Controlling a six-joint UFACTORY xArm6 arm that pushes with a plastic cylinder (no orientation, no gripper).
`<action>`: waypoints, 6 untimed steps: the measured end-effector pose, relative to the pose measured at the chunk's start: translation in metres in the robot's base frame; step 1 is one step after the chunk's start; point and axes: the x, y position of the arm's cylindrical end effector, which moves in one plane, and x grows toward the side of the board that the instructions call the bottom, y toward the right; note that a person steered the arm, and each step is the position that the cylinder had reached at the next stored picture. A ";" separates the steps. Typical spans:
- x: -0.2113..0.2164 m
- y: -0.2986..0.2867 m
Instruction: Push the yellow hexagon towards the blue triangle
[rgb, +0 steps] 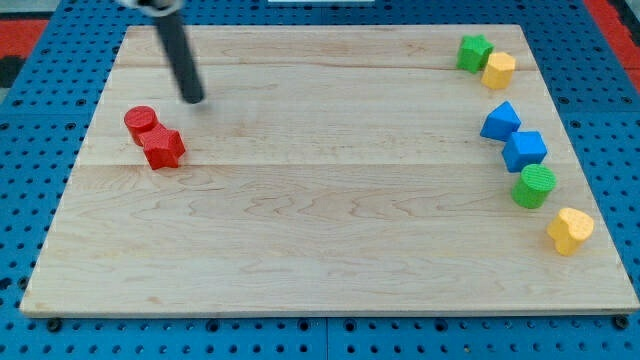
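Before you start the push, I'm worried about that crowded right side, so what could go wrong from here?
Three risks:
1. My tip sits far at the view's left, near the red cylinder and red star-shaped block; sweeping low could knock them.
2. The yellow hexagon touches the green star-shaped block, which may drag along.
3. The blue triangle touches the blue cube, so overshooting could shove both.

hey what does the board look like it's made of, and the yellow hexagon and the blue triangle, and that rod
Board: looks like pale wood, with visible grain and plank seams, matte. Yellow hexagon and blue triangle: solid, even colour, a slight sheen; probably painted wood or plastic, I cannot tell which. Rod: dark, smooth, probably metal or plastic; my tip is above and right of the red blocks, close to both.
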 end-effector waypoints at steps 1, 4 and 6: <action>-0.010 0.071; -0.030 0.167; -0.037 0.190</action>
